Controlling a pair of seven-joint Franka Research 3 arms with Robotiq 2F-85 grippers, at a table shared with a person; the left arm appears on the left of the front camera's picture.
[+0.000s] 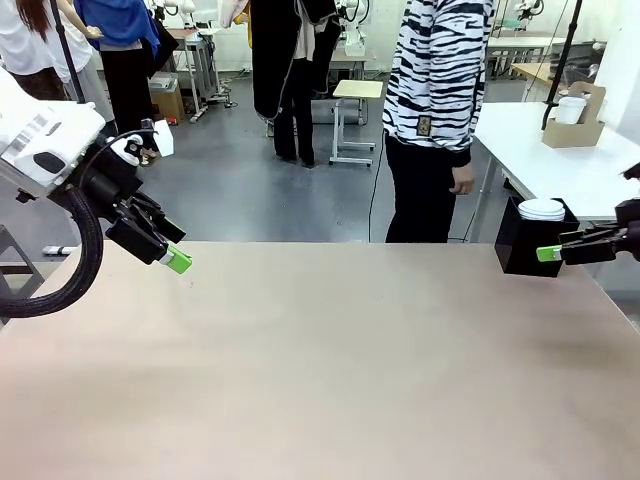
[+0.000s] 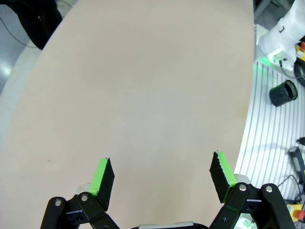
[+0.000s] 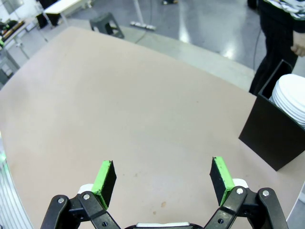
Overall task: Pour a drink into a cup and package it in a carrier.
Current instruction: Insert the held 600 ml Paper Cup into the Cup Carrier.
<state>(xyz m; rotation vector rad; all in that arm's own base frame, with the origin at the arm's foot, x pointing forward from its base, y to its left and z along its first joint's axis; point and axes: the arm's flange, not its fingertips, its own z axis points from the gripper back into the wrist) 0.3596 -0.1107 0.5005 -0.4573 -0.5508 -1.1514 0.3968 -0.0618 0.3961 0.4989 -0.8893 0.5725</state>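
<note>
Beige worktop [image 1: 320,360], black box [image 1: 530,240] of white lids at its right edge; left gripper [image 2: 162,177] and right gripper [image 3: 163,177] spread wide, holding nothing

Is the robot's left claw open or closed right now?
Open. In its wrist view the left gripper has its two green pads spread wide apart, only bare table between them.

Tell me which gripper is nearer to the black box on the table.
Right. The right gripper hovers just in front of the black box, at the table's right end; the left gripper hangs at the opposite, left end.
</note>
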